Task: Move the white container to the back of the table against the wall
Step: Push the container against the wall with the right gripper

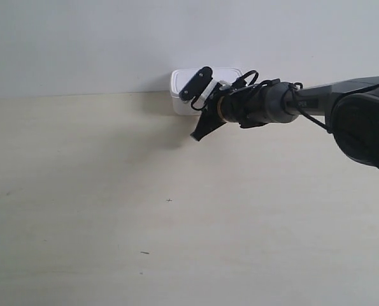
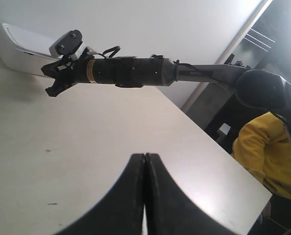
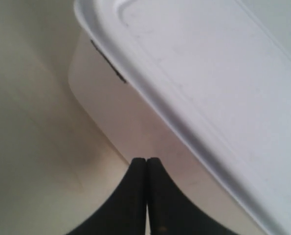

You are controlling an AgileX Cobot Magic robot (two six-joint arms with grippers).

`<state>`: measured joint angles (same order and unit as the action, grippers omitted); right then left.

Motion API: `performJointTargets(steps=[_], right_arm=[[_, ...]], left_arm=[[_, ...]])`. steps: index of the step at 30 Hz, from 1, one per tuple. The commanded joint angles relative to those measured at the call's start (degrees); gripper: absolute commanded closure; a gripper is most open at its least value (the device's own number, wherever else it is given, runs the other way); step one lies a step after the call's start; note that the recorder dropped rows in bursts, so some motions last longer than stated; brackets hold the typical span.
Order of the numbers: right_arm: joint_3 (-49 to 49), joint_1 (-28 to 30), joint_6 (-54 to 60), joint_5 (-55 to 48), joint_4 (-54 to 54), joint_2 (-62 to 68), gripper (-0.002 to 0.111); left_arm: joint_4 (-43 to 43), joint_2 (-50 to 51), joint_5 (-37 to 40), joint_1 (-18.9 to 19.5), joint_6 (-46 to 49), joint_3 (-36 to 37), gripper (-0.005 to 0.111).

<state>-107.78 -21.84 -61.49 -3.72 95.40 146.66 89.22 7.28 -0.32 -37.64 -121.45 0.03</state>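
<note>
The white container (image 1: 178, 86) stands at the back of the table (image 1: 176, 248), touching the wall (image 1: 81, 38). The arm reaching in from the exterior view's right is my right arm. Its gripper (image 1: 199, 134) is shut and empty, with the tips at the container's front side. In the right wrist view the shut gripper (image 3: 146, 160) points at the box's side wall just under the rimmed lid (image 3: 209, 73); contact cannot be told. My left gripper (image 2: 145, 155) is shut and empty, hovering over bare tabletop well away from the container (image 2: 23, 44), and is out of the exterior view.
A few tiny dark specks (image 1: 169, 200) mark the tabletop. The left wrist view shows the table's side edge (image 2: 223, 161), a person in yellow (image 2: 265, 156) beyond it, and the right arm (image 2: 135, 73) stretched across the back.
</note>
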Motion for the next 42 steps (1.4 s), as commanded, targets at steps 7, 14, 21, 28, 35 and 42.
performJointTargets(steps=[7, 14, 21, 28, 35, 42], right_arm=[[-4.1, 0.5, -0.6, -5.5, -1.1, 2.4, 0.108], [-4.1, 0.5, -0.6, -5.0, -1.3, 2.4, 0.108], [-4.0, 0.5, -0.5, -3.5, -6.3, 1.6, 0.108], [-0.7, 0.5, 0.0, -3.1, -7.0, -0.8, 0.108], [4.9, 0.5, 0.0, -0.9, -7.0, -4.8, 0.108], [14.9, 0.5, 0.0, 2.2, -7.0, -11.1, 0.108]], left_arm=[[0.3, -0.2, 0.3, -0.1, -0.2, 0.0, 0.107], [0.3, -0.2, 0.3, -0.1, -0.2, 0.0, 0.107], [0.3, -0.2, 0.3, -0.1, -0.2, 0.0, 0.107], [0.3, -0.2, 0.3, -0.1, -0.2, 0.0, 0.107], [0.2, -0.2, 0.3, -0.1, -0.2, 0.0, 0.107], [0.1, -0.2, 0.7, -0.1, -0.2, 0.0, 0.107]])
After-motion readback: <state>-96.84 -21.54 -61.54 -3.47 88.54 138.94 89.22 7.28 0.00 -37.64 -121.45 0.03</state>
